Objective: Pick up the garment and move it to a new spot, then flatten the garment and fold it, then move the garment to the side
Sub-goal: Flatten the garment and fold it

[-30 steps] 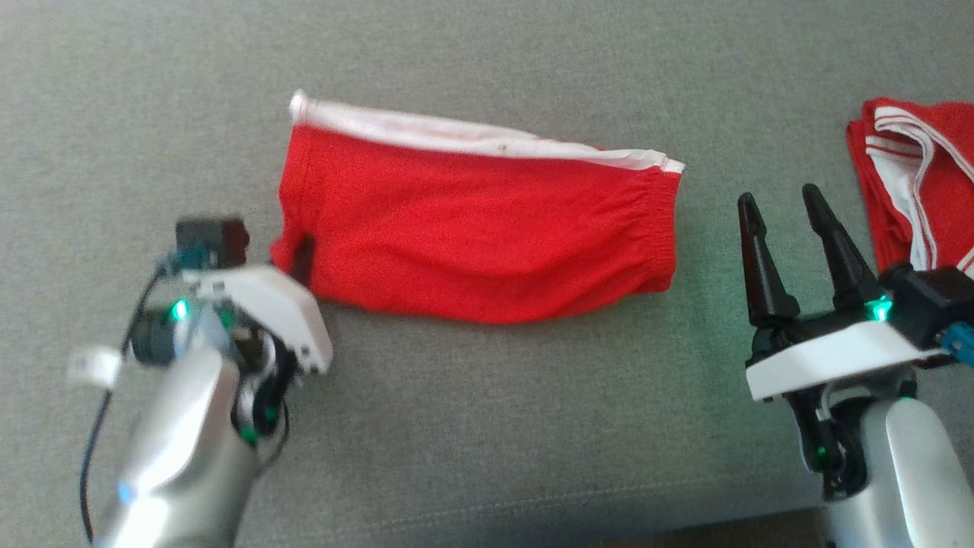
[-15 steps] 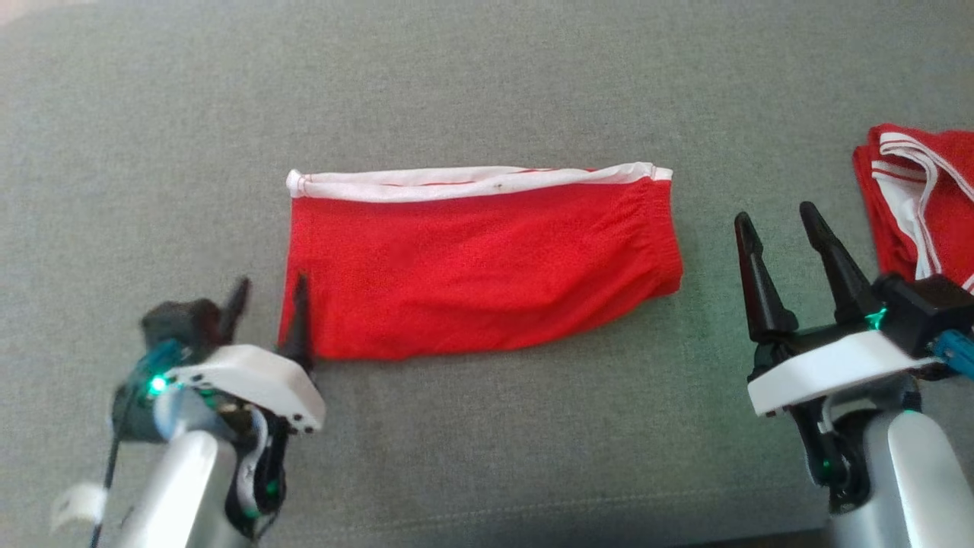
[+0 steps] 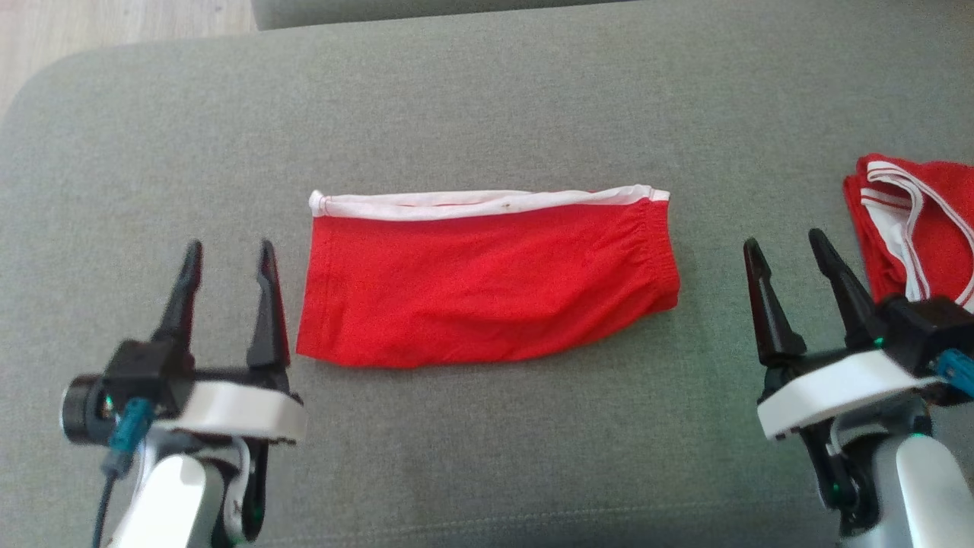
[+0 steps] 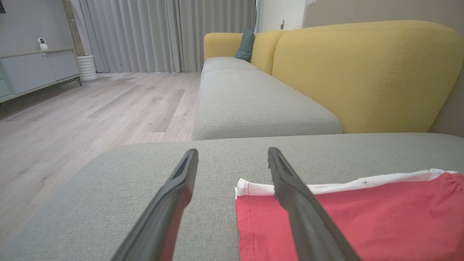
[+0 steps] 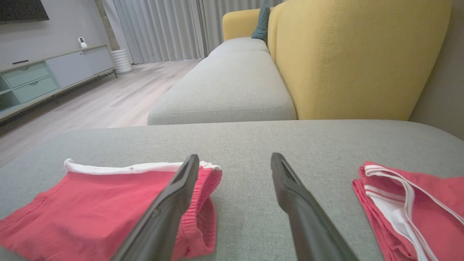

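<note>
Head view: folded red garment (image 3: 487, 285) lies flat on the grey cushion (image 3: 487, 99); left gripper (image 3: 230, 245) and right gripper (image 3: 784, 237) flank it, jaws spread, holding nothing.

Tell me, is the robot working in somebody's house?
Probably yes, it looks like a living room. There is a yellow sofa with grey seats, long curtains at the far end, and a wooden floor.

Red garment (image 3: 487, 285) with white edge lies folded flat.

left gripper (image 3: 230, 247), right gripper (image 3: 784, 239), both agape
</note>
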Motion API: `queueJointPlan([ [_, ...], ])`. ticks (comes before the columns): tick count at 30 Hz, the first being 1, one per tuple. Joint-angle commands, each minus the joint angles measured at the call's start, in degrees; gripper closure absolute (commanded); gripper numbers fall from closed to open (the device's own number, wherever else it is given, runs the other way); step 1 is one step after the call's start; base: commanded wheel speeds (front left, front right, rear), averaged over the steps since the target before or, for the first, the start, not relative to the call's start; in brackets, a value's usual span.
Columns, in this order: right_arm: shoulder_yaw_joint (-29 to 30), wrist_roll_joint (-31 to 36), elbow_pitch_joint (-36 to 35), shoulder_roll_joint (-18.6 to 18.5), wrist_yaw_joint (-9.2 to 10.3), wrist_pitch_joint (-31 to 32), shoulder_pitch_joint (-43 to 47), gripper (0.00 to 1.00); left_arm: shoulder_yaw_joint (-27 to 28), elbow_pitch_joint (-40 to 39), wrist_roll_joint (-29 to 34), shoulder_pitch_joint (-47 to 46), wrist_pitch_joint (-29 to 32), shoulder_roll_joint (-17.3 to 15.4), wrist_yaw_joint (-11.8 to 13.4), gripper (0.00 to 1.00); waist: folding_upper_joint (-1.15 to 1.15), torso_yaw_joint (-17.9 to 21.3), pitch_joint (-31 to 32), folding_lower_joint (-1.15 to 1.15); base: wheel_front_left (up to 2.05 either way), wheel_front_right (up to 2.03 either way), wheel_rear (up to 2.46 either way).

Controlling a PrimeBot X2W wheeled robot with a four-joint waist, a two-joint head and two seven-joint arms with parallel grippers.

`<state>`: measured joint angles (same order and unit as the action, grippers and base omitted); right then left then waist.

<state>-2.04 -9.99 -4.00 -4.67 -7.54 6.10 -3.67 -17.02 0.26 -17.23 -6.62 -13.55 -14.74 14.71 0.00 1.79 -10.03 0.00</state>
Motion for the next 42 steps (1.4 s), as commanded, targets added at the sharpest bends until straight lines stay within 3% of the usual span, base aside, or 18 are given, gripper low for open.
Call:
queueJointPlan([
  [1,-0.74,0.35,-2.48,-0.48,0.05,0.15,-0.25,0.00,1.64,-2.31,0.71,-0.67,-0.32,-2.08,0.54,0.00,0.00,-0.02,0.48,0.00,0.00,0.00,0.00],
  [28,-1.37,-0.62,-2.29,-0.11,0.05,1.86,0.98,0.00,-0.03,-2.85,0.41,1.29,1.09,-2.87,1.11,0.00,0.00,-0.59,0.65,0.00,0.00,0.00,0.00],
  [36,-6.29,-2.20,5.85,-0.31,0.05,1.70,-4.83,0.00,-1.33,-3.04,1.02,-1.25,0.92,-2.24,0.74,0.00,0.00,-2.49,-3.58,0.00,0.00,0.00,0.00],
  [42,-5.32,-2.54,17.20,0.33,0.05,1.05,-10.02,0.00,-2.21,-1.83,1.08,-3.84,0.17,-1.50,-0.25,0.00,0.00,-3.87,-6.35,0.00,0.00,0.00,0.00],
])
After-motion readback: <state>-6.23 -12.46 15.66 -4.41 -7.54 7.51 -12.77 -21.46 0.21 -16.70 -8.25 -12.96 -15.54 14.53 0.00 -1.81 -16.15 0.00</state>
